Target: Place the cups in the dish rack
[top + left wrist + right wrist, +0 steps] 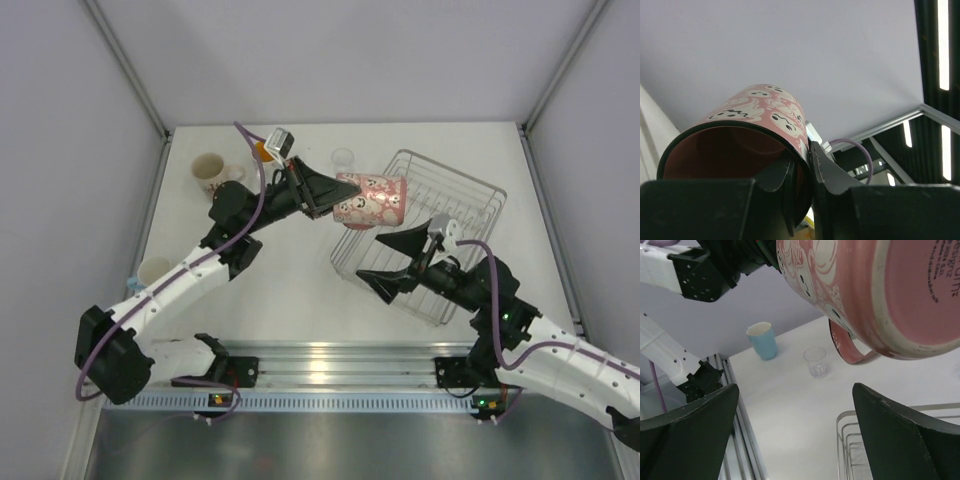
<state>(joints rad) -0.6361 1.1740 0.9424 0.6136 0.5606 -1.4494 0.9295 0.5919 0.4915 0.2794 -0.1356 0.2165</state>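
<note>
Cups sit around the dish rack (487,193) in the top view. The pink cup (372,198) lies on its side in the air over the rack's far-left corner, base pointing across the rack. The left gripper (330,203) is closed down on its rim. The right gripper (368,258) is spread wide and holds nothing, over the rack's near-left corner. A clear glass (343,158) stands just beyond the rack's far-left corner. A cream cup (208,170) stands well left of the rack, and a light blue cup (154,269) is also far to its left.

In the left wrist view, 1 finger sits inside the pink cup (757,112) and 1 outside, pinching its wall.

In the right wrist view, the pink cup (880,290) hangs above the rack's corner wires (850,440), handle down. Both fingers (690,430) stand far apart and bare. Beyond the rack, the clear glass (816,361) and light blue cup (762,340) stand upright.
</note>
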